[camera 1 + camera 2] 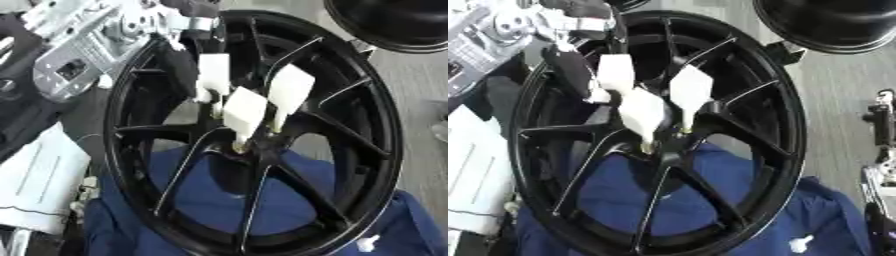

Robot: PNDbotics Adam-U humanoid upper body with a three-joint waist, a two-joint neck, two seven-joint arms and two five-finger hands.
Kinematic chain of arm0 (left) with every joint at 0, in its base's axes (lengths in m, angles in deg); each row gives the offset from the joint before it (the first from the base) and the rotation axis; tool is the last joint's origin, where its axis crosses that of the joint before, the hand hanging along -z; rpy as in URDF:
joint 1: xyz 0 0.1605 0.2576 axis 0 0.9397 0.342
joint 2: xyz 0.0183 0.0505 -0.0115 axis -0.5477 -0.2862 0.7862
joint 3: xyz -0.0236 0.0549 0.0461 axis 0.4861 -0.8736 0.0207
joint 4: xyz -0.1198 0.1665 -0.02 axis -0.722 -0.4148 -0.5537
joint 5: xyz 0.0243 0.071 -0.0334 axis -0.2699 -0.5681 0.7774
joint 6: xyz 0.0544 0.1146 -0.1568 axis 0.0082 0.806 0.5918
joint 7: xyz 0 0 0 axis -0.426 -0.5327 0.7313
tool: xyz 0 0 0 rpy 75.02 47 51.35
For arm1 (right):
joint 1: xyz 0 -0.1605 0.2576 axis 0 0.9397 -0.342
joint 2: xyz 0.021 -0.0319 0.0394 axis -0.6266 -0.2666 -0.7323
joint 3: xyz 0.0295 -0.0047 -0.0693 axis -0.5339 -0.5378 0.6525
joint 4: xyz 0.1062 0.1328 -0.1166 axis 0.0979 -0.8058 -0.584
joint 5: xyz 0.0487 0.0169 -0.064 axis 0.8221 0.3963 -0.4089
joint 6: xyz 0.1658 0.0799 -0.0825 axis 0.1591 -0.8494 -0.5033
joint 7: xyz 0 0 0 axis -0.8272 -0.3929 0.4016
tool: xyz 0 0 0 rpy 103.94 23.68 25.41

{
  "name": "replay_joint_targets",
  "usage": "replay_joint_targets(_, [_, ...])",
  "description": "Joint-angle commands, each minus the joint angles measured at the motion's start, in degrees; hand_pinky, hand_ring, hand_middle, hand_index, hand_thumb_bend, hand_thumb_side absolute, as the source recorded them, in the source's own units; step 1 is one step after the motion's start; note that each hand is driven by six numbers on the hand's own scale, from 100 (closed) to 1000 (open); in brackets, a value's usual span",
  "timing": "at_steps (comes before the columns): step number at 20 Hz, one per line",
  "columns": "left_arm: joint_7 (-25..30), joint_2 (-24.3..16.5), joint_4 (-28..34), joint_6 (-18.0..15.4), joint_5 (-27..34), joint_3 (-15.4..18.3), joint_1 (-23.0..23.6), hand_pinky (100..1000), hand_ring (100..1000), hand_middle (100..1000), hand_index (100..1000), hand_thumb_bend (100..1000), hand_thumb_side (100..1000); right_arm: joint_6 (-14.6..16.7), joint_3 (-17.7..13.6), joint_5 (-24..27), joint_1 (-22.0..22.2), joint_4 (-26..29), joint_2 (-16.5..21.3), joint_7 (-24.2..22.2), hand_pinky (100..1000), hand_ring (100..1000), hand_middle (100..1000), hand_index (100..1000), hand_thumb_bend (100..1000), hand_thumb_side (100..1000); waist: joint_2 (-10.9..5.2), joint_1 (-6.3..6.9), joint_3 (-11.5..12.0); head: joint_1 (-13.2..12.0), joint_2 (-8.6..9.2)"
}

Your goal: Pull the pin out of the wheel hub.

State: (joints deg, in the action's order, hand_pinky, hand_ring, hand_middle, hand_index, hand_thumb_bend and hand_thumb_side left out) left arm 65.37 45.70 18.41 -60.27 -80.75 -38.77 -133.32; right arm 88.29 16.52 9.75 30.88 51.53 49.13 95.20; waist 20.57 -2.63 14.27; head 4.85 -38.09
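While tilted on blue cloth [210, 200], wheel hub's [254, 135] white-block pins [243, 114] point upward.

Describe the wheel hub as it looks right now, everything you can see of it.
The wheel hub is a glossy black spoked rim, metal by its look, standing tilted and filling most of the view. Thin paired spokes run from the centre to the rim. Its lower part rests against blue cloth. Three pins with chunky white blocks stick out of the centre. The left hand, dark, reaches in at the upper left beside the leftmost block.
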Motion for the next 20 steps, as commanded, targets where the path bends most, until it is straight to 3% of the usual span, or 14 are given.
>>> replay_joint_targets(1, [1.4, -1.5, 1.2, 1.8, 1.5, -0.2, -1.1, 854, 788, 692, 524, 173, 276, -0.1, -0.2, 0.3, -0.4, 0.5, 1.2, 0.4, 828, 624, 586, 778, 100, 836, -1.18, 0.10, 0.1, -0.2, 0.57])
replay_joint_targets(9, [1.4, -2.8, 3.1, 2.9, 2.8, 0.6, -1.5, 835, 769, 661, 438, 119, 290, -0.4, -0.1, 0.2, -0.3, 0.4, 1.4, 0.7, 829, 625, 586, 779, 100, 837, -1.37, 0.04, 0.3, -0.2, 0.46])
replay_joint_targets(16, [1.4, -4.6, 6.2, 3.3, 3.2, 3.8, -2.5, 830, 760, 648, 404, 100, 273, -0.4, -0.1, 0.2, -0.4, 0.5, 1.5, 0.7, 830, 624, 585, 779, 100, 830, -1.59, -0.05, 0.4, -0.2, 0.33])
replay_joint_targets(20, [1.4, -7.2, 9.9, 3.8, 5.1, 7.6, -2.5, 824, 755, 640, 398, 100, 260, -0.4, -0.1, 0.0, -0.6, 0.7, 1.9, 0.6, 830, 624, 585, 779, 100, 815, -1.85, -0.16, 0.6, 0.0, 0.16])
